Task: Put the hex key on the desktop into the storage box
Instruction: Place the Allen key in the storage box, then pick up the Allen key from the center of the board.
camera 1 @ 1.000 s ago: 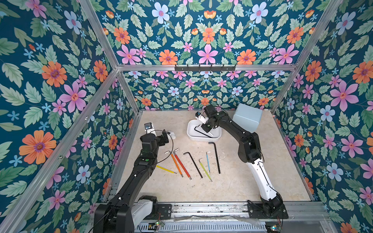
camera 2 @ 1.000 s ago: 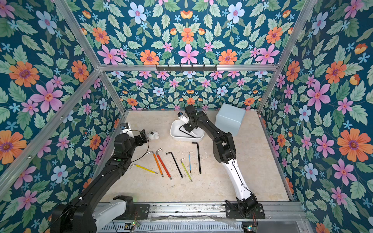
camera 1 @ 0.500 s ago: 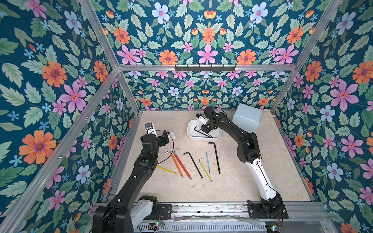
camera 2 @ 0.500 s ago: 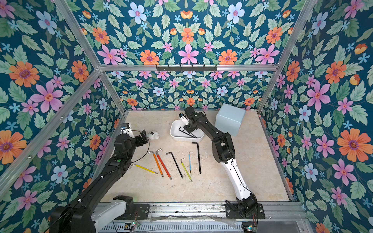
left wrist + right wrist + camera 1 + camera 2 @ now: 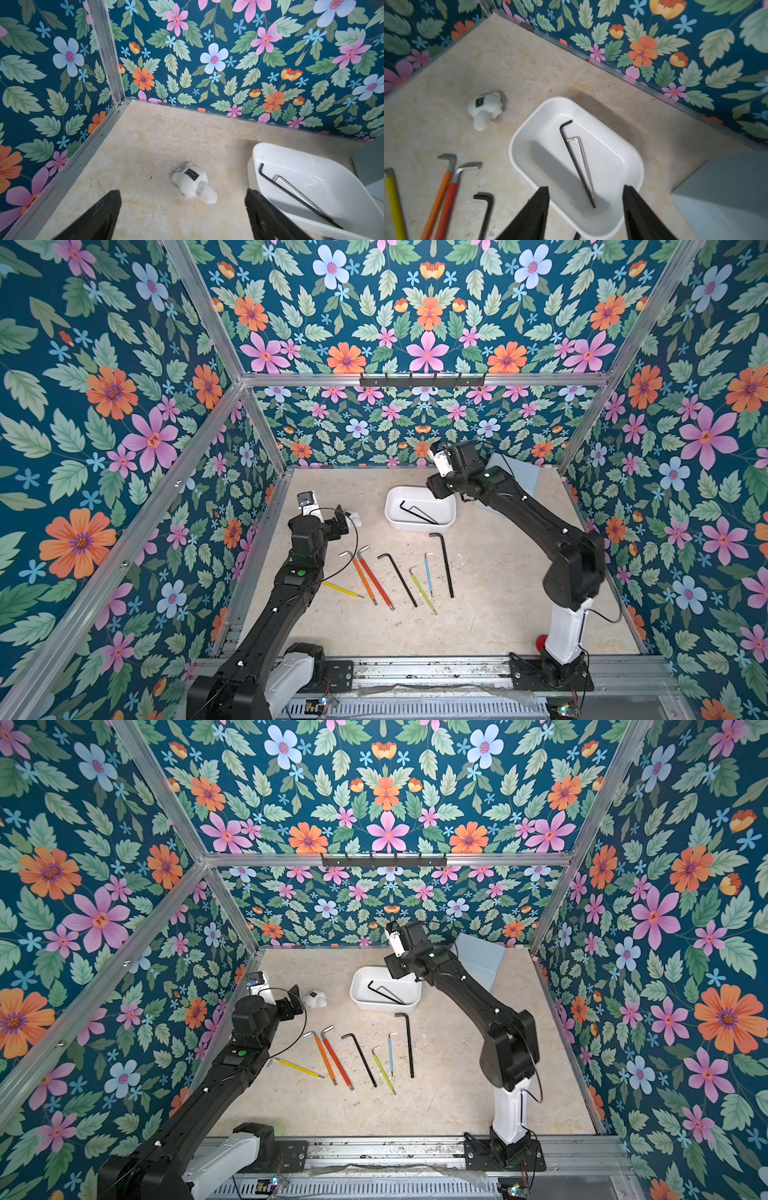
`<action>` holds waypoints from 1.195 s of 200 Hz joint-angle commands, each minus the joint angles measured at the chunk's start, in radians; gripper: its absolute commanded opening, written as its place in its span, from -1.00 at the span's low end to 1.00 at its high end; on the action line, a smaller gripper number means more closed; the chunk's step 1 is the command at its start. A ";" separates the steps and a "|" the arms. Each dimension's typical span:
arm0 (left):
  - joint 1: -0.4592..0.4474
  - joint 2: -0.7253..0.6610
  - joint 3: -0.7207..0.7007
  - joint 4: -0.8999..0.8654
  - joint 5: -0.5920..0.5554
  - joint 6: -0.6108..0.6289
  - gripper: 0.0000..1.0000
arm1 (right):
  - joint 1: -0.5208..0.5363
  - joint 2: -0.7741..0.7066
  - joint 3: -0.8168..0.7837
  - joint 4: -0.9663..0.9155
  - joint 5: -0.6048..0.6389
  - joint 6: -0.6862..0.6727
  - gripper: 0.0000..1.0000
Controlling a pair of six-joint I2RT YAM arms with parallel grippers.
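The right gripper (image 5: 585, 188) has let go and risen, jaws apart. The black key (image 5: 577, 164) now lies in the box (image 5: 517, 137); others remain on the desktop (image 5: 498, 614).

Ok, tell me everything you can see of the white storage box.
The storage box is a shallow, glossy white plastic tub with rounded corners and a rim, sitting flat on the desktop. Inside lie a black hex key and a thinner silver hex key, meeting at their long tips. The right gripper hangs open above one end, apparently clear of it.
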 commanded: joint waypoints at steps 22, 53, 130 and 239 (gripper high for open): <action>-0.005 0.004 0.009 -0.009 -0.003 -0.007 0.99 | 0.002 -0.223 -0.313 -0.028 0.076 0.288 0.25; -0.007 0.008 0.009 -0.010 -0.001 -0.008 0.99 | 0.001 -0.348 -0.543 -0.067 0.072 0.453 0.26; -0.009 -0.003 0.005 -0.031 0.000 -0.028 0.99 | 0.025 -0.272 -0.683 -0.037 0.061 0.517 0.23; -0.009 0.001 0.008 -0.046 -0.008 -0.022 0.99 | 0.113 0.039 -0.505 -0.061 0.097 0.534 0.19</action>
